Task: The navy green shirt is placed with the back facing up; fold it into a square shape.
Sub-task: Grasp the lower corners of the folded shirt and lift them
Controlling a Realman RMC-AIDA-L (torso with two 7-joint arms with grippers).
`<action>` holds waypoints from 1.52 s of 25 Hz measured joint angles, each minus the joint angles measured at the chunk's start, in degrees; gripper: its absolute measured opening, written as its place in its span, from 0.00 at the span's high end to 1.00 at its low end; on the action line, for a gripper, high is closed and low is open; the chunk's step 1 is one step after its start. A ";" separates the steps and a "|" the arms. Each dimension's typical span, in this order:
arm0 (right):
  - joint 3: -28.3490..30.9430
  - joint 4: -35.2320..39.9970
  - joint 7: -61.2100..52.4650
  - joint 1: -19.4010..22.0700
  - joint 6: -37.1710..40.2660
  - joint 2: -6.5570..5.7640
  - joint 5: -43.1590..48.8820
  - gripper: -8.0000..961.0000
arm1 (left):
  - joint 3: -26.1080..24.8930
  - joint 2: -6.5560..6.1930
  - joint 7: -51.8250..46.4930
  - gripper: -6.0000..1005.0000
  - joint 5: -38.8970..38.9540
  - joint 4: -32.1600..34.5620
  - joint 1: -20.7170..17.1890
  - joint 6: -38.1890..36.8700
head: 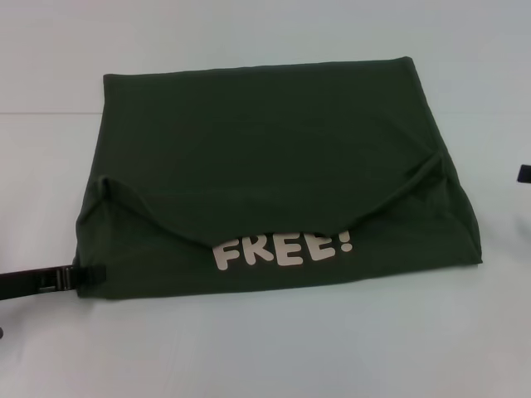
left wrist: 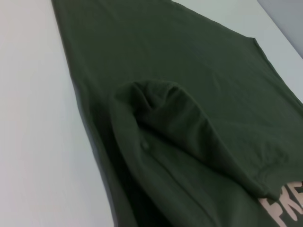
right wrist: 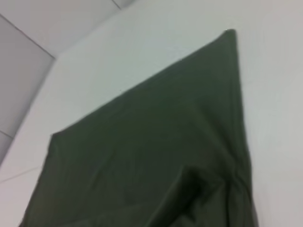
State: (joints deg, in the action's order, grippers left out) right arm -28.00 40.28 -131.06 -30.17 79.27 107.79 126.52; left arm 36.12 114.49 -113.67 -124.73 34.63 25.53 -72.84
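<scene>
Head view: large dark olive-green knit T-shirt (head: 274, 157) spread at the middle of a pale, smooth tabletop (head: 265, 356), already folded into a wide, roughly rectangular bundle. Upper layer draped over the lower one, its curved edge sagging toward 6 o'clock. Just under that curve, at about 6 o'clock on the bundle, white blocky lettering "FREE!" (head: 282, 249) printed on the lower layer. Small raised puckers of fabric at 9 o'clock and at 3 o'clock, where the upper layer meets the sides.

Left gripper (head: 93, 273) at 8 o'clock of the shirt: slim black fingers lying flat, tips touching the shirt's near-left corner; cannot tell from any view whether parted or pinched on the cloth. Right gripper (head: 524, 173) only a black sliver at the frame's 3 o'clock edge, apart from the shirt's right side; finger state impossible to tell.

Left wrist view: close look along the shirt's left side, a bunched hollow fold in the middle, part of the pale lettering at the frame corner, no fingers visible.

Right wrist view: the shirt's far corner and a crease against the pale table, no fingers visible.
</scene>
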 joint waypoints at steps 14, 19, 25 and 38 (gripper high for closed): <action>-13.13 -2.63 -15.83 -14.57 0.27 0.35 19.19 0.03 | -0.02 -0.15 -0.03 0.94 0.01 0.26 -0.01 -1.27; -13.96 -2.68 -16.19 -14.75 -0.44 1.09 19.37 0.03 | -0.20 -0.34 -0.06 0.94 0.01 0.30 -0.10 -1.37; -13.96 -4.46 -15.74 -13.81 -2.02 1.18 19.33 0.03 | -0.03 -0.40 -0.06 0.94 0.01 0.31 -0.13 -1.37; -14.39 -5.58 -14.00 -14.06 -4.81 3.68 19.42 0.03 | -0.01 -0.41 -0.06 0.94 0.01 0.20 -0.04 -1.38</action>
State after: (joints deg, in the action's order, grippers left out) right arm -42.39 34.70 -145.06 -44.24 74.46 111.47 145.94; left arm 36.10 114.08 -113.73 -124.71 34.83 25.49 -74.22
